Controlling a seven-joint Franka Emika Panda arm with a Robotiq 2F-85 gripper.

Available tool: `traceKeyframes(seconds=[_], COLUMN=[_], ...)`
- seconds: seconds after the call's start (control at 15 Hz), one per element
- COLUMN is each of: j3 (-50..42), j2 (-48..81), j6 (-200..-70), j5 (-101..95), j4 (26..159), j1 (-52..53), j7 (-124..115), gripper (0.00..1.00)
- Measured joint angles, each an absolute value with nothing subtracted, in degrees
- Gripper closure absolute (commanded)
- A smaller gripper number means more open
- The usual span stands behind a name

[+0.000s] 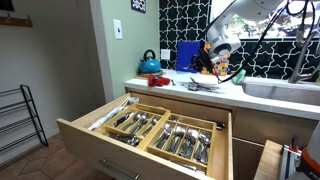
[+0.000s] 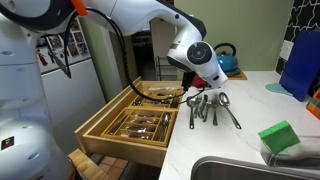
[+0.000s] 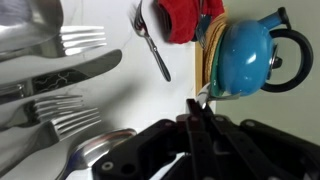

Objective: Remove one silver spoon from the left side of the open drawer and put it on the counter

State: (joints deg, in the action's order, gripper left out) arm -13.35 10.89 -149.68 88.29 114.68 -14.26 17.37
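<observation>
gripper [image 3: 197, 118] hangs above the counter [image 3: 135, 100], jaws nearly shut on something thin, a silver spoon [image 3: 155, 50] lying just ahead, likely light, stiff, slippery, best pinched across its thin handle, the drawer [image 2: 118, 146] open well aside.

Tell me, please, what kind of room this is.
Most likely a home kitchen. It has an open wooden drawer full of silver cutlery, a pale counter with a sink, and a blue kettle.
</observation>
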Motion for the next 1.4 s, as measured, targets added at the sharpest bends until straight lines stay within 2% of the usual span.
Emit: traceKeyframes(seconds=[0.6,1.07,1.13,1.4], j3=[-9.69,-9.69,-9.69,-9.59], j2=[17.53,18.12,18.12,18.14], j6=[-168.73,-170.01,-170.01,-170.01], j5=[102.33,108.42,108.42,107.68], j4=[107.43,106.35,106.35,106.65], j1=[-9.86,-9.6,-9.6,-9.6], j7=[21.53,28.69,28.68,27.27], gripper=[0.98,0.95,0.99,0.99])
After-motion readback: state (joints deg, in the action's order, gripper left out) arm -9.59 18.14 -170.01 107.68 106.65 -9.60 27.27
